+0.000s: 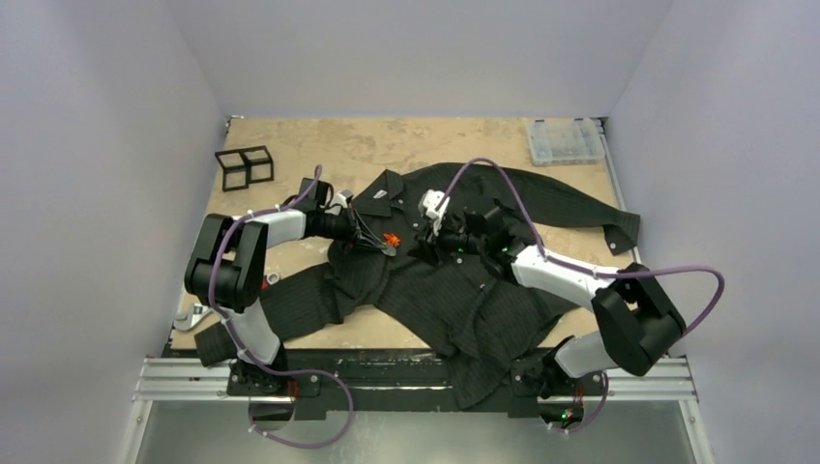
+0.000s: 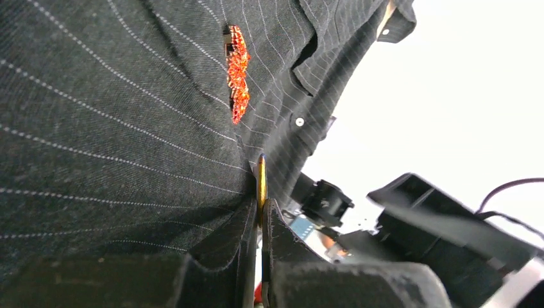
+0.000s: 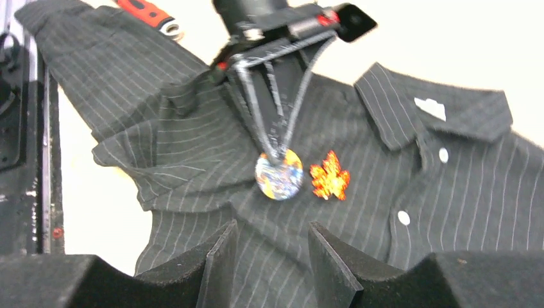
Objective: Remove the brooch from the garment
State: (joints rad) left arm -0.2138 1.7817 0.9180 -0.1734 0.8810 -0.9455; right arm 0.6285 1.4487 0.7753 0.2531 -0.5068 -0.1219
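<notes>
Two arms: both reach from the near edge over the garment (image 1: 464,300), which lies spread front-up on the table (image 1: 387,140) with its hem draped over the near rail.
Right gripper (image 3: 272,260): jaws apart with nothing between them, hovering just above the shirt front near the pins.
Left gripper (image 3: 280,154): fingertips pressed together on the rim of the round brooch (image 3: 279,174), a mottled disc on the chest panel.
Cloth at the disc: in the left wrist view the folds draw in toward the pinched disc, so I judge it still fastened. The clasp is hidden.
Leaf brooch (image 3: 330,183): orange, just beside the disc toward the button row (image 3: 403,217), lying flat and untouched.
Done: a grip is taken on one pin.
Left: work it free of the fabric and carry it clear. Which of the two pins the task means cannot be told.
Far end: the collar (image 3: 436,109) lies open, and a clear box (image 1: 566,140) sits at the far edge.
</notes>
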